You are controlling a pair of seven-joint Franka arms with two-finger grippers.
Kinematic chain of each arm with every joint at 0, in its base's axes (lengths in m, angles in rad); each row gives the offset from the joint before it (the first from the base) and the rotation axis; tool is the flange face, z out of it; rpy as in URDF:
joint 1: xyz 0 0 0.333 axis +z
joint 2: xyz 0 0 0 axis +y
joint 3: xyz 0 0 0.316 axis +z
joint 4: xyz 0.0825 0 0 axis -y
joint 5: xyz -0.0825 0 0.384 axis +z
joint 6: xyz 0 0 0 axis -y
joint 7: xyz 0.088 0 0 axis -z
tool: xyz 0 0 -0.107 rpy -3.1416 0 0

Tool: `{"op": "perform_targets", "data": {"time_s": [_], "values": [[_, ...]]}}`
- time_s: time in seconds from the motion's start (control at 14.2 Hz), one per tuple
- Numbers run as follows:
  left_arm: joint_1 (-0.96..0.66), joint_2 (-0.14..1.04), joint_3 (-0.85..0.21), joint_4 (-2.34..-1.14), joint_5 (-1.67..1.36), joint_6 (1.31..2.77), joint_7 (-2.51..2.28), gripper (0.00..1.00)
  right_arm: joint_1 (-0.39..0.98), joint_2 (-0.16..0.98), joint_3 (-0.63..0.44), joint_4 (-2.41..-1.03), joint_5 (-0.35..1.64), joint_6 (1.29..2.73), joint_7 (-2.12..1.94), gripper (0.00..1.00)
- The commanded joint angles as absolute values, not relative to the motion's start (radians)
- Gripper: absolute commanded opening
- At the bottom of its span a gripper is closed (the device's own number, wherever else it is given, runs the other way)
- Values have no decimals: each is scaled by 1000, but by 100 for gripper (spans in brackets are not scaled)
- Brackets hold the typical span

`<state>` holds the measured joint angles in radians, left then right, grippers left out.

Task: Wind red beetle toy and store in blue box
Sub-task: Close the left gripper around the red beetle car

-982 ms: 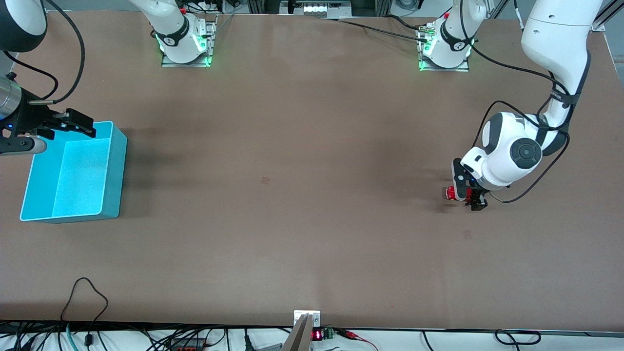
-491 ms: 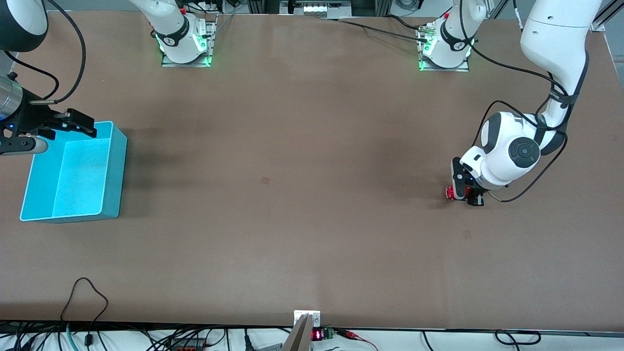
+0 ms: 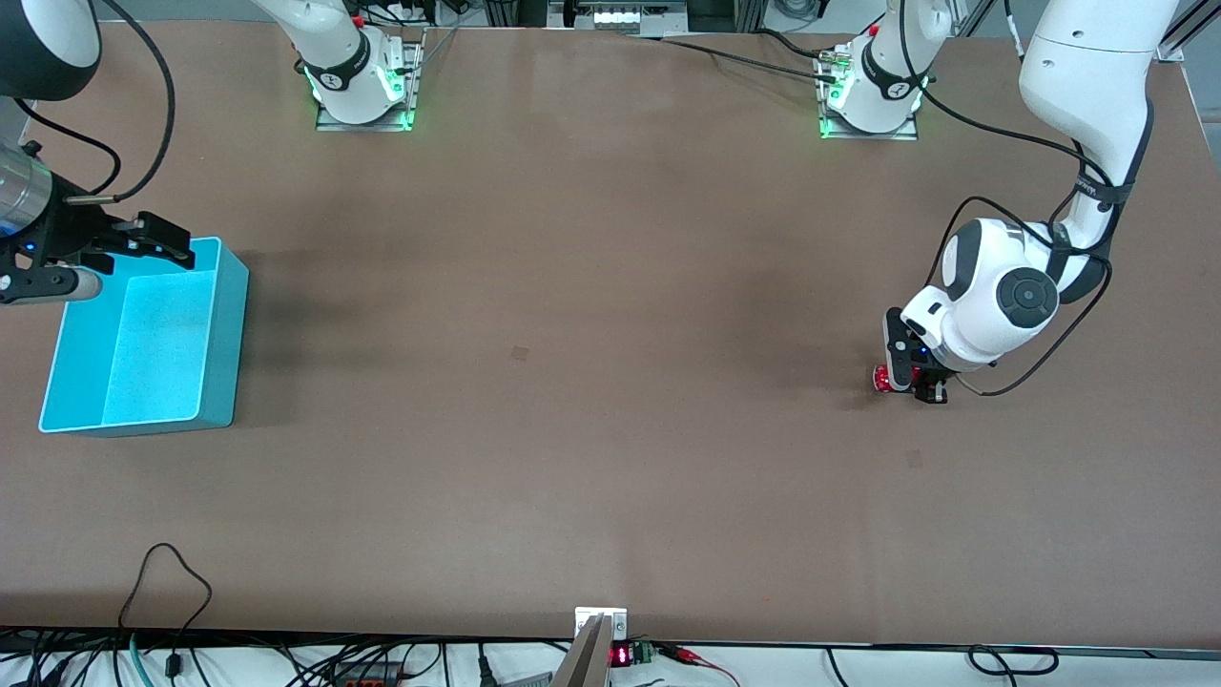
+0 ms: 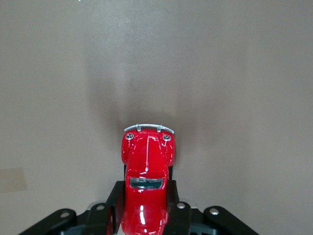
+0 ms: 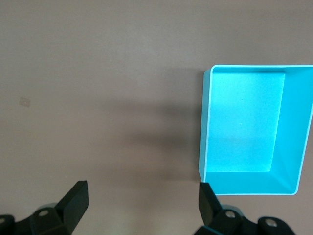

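Gripping red beetle toy (image 4: pixel 145 188), left hand (image 3: pixel 913 381) unmoved; right hand (image 5: pixel 142 203) spread, shifted above blue box (image 3: pixel 221 329).

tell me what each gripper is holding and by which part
The left gripper grips the red beetle toy by the sides of its rear body. The right gripper is open, holding nothing.

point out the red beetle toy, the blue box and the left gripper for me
red beetle toy (image 4: pixel 145 161): left wrist view, on its rounded hood.
blue box (image 3: pixel 224 329): front view, on its outer side wall.
left gripper (image 3: pixel 906 380): front view, between its fingertips, shut on the toy at the table.
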<state>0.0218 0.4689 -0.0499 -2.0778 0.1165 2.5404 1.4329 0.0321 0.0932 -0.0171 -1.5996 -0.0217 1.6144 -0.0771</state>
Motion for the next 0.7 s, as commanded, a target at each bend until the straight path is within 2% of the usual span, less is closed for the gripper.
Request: {"op": "perform_targets", "data": {"time_s": [0.0, 0.63], "values": [[41, 486, -54, -2079, 132, 2543, 1448, 12, 37, 74, -18, -1617, -6, 1620, -63, 100], [207, 520, -52, -2056, 132, 2548, 1597, 12, 38, 74, -18, -1617, -6, 1620, -63, 100]]}}
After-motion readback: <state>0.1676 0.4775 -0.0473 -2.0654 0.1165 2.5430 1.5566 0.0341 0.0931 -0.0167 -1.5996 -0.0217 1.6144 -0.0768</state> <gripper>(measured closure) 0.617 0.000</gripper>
